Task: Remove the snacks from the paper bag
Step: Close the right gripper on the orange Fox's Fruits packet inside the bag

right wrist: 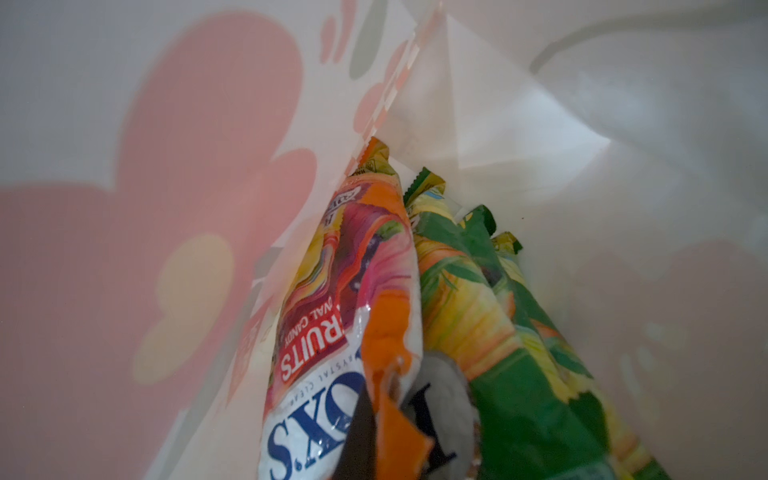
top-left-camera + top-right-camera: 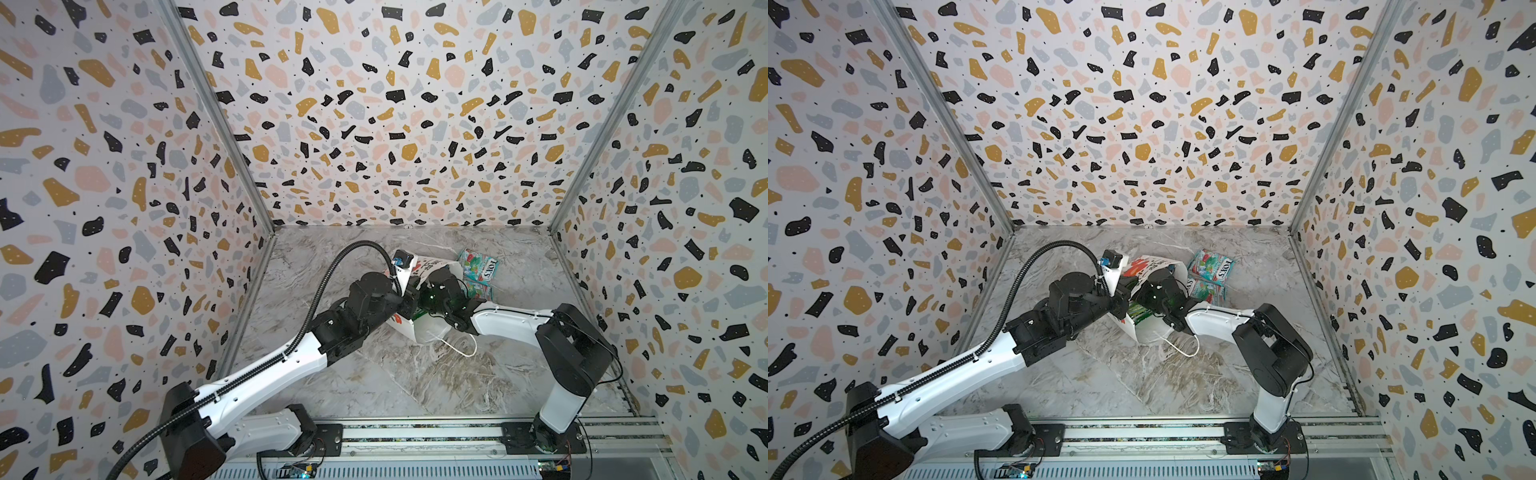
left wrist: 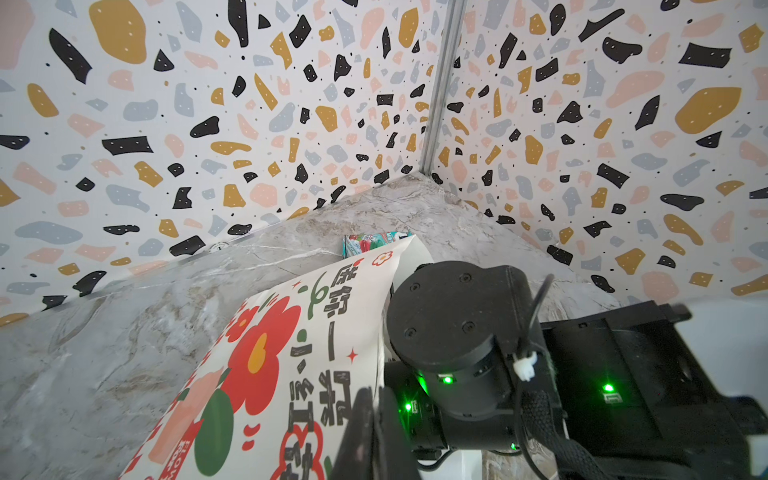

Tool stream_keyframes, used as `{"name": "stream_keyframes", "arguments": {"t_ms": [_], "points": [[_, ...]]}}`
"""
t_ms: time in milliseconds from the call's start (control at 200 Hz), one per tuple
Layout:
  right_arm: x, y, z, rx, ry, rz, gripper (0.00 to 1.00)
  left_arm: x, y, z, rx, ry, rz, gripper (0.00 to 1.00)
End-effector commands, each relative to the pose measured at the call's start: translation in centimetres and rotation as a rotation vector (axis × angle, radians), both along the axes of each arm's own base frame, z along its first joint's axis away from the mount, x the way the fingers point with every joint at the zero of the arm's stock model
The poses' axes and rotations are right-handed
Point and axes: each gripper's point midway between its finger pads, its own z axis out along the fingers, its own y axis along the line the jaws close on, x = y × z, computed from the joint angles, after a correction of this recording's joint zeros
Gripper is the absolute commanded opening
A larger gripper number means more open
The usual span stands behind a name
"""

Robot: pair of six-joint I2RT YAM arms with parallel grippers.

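The paper bag lies tipped on the table, its mouth and cord handle toward the near edge and its long axis running toward the far wall. The left fingers pinch its rim. The right arm reaches inside, its right fingers pinching the orange-pink pouch beside the green pouches. Just beyond the bag, teal pouches lie out on the table.
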Motion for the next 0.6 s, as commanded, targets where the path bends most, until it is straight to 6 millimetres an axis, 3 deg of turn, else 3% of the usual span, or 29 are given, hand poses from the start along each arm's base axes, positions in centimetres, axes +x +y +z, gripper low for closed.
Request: {"name": "stream_keyframes", "arguments": {"t_ms": [0, 596], "points": [[-0.3, -0.9, 1.2, -0.038, -0.046, 0.016, 0.00, 0.7, 0.7, 1.0, 0.004, -0.032, 0.057, 0.00], [-5.4, -2.3, 2.8, -0.208, -0.185, 0.193, 0.00, 2.4, 2.7, -0.2, 0.068, -0.021, 0.210, 0.00]]}}
